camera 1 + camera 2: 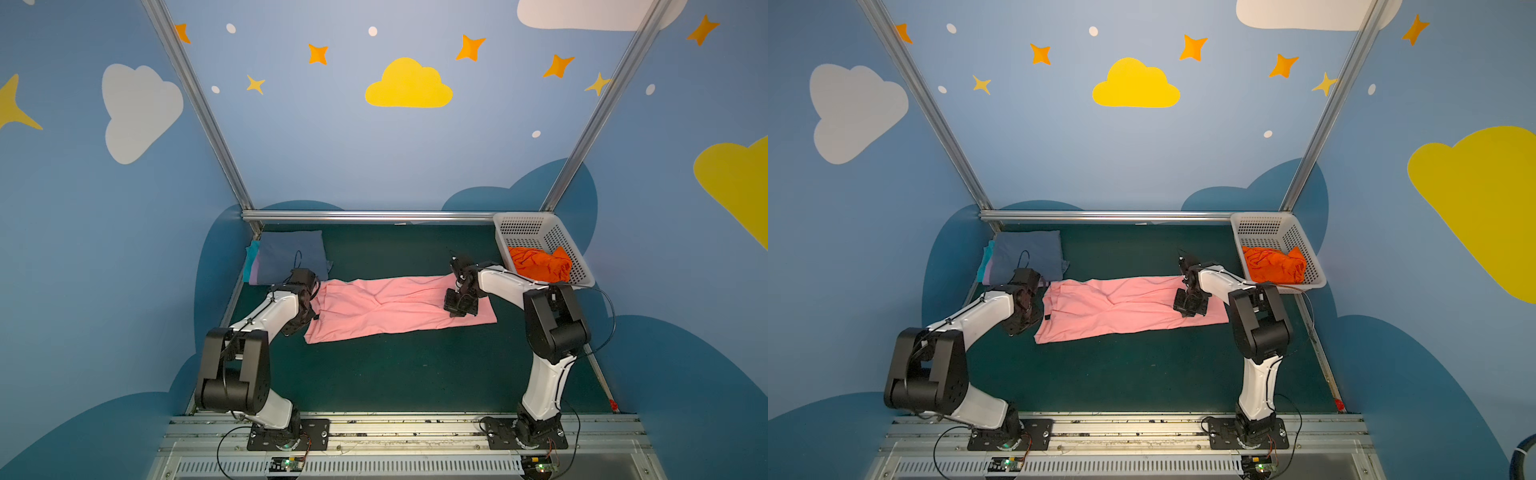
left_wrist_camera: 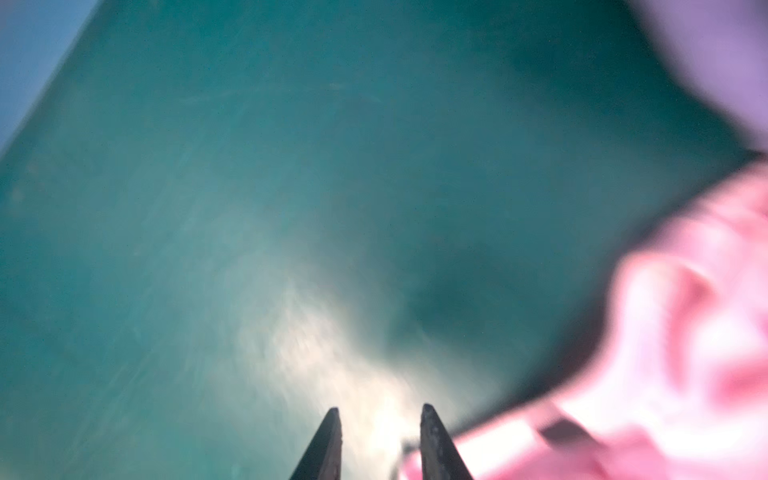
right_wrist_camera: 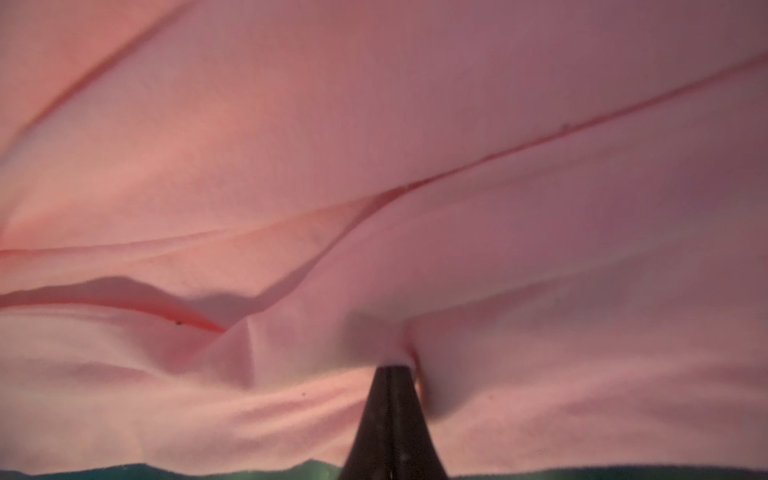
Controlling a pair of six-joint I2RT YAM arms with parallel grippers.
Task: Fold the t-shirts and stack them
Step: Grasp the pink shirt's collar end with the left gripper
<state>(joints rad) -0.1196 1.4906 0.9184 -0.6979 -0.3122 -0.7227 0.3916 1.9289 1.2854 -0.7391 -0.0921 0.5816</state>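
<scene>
Pink t-shirt (image 1: 399,307): laid as a long, creased strip across the middle of both top views, on the green mat (image 1: 395,374), between the two grippers.
Neck label (image 1: 1047,318): a small dark tab is seen at the strip's left end in a top view.
Left gripper (image 2: 380,415): placed at the left end of the strip. In the left wrist view its fingers are spread with a gap over bare mat. Nothing is seen between them, and blurred pink cloth lies just beside one finger.
Right gripper (image 3: 390,370): lowered onto the right end of the strip. In the right wrist view its fingers are pressed together and a pucker of pink cloth is pinched at the tip.
Folded stack: set in the upper left corner of the mat, with the slate-blue t-shirt (image 1: 291,253) on top. Edges of the lavender t-shirt (image 1: 255,270) and the teal t-shirt (image 1: 248,262) are shown at its left side.
Orange t-shirt (image 1: 540,264): bunched inside the white basket (image 1: 523,228), at the upper right of the mat.
</scene>
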